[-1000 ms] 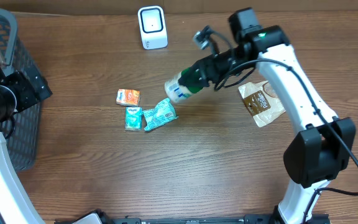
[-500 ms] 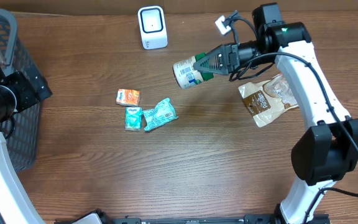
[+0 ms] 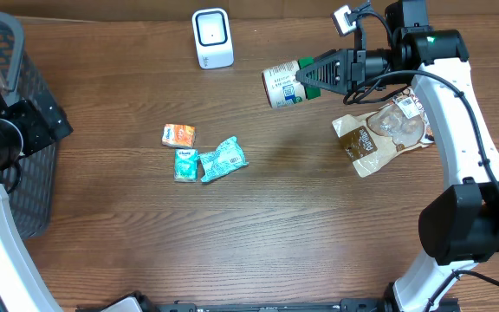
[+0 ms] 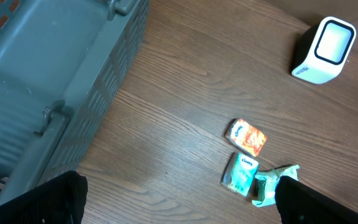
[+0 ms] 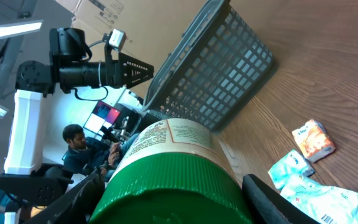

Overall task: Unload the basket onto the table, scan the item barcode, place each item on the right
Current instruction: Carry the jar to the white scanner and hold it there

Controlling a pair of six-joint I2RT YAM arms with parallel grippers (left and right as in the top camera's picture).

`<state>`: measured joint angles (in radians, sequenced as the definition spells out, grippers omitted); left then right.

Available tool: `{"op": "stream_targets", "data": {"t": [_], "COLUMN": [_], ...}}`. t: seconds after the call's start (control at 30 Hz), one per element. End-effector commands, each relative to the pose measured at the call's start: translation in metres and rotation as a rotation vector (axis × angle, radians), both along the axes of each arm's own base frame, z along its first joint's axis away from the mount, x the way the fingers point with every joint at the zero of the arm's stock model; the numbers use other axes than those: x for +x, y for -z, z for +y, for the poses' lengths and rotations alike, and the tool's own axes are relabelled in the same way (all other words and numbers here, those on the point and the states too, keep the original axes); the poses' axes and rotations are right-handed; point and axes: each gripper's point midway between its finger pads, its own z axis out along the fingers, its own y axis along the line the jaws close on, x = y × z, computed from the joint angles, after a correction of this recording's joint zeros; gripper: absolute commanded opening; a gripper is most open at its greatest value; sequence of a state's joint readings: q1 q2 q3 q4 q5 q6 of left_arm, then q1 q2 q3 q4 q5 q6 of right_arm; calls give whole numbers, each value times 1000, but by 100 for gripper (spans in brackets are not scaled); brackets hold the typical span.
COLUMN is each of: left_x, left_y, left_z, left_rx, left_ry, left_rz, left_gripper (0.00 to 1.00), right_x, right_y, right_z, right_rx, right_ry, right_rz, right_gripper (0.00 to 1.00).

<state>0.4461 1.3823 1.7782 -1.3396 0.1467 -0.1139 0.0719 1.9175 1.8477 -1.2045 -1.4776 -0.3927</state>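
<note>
A white canister with a green lid [image 3: 286,84] hangs in the air, lying sideways, right of the white scanner [image 3: 212,38] at the table's back edge. My right gripper [image 3: 320,74] is shut on its lid end. In the right wrist view the green lid [image 5: 173,183] fills the space between the two black fingers [image 5: 277,199]. My left gripper [image 4: 179,202] is open and holds nothing, hovering over the table beside the grey basket [image 4: 48,68]. The left wrist view also shows the scanner [image 4: 324,50].
Small packets lie mid-table: an orange one [image 3: 178,135], a teal one [image 3: 185,164] and a crinkled teal wrapper [image 3: 223,159]. A brown pouch [image 3: 372,140] lies under the right arm. The basket [image 3: 3,52] stands at the left edge.
The right arm has carried the canister up and to the right, away from the packets, and turned it more level. The left arm has not moved.
</note>
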Motion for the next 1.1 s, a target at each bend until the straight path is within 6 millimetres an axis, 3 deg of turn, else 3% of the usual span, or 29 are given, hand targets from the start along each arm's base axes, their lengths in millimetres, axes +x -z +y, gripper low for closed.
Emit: {"op": "stream_targets", "data": {"t": [0.0, 0.17, 0.3, 0.47, 0.67, 0.9, 1.07], "left_x": [1, 1, 1, 1, 1, 1, 1], "left_y": [-2, -2, -2, -2, -2, -2, -2], "left_z": [0, 0, 0, 0, 0, 0, 0], "left_rx": [-13, -13, -13, -13, -13, -13, -13], "left_ry": [-9, -9, -9, -9, -9, -9, -9], "left_rz": [-11, -11, -11, -11, -11, -11, -11], "left_gripper": [100, 100, 100, 100, 100, 99, 100], "right_x": [-8, -1, 15, 66, 118, 164, 194], "right_y": [-21, 7, 43, 74, 63, 51, 59], "right_z": [2, 10, 23, 27, 49, 93, 109], "right_rx": [0, -168, -410, -761, -1008, -989, -990], "right_ry": [-4, 32, 90, 368, 567, 598, 599], "right_rz": [-65, -90, -184, -280, -705, -1100, -1328], "right_gripper": [51, 51, 50, 47, 47, 47, 48]}}
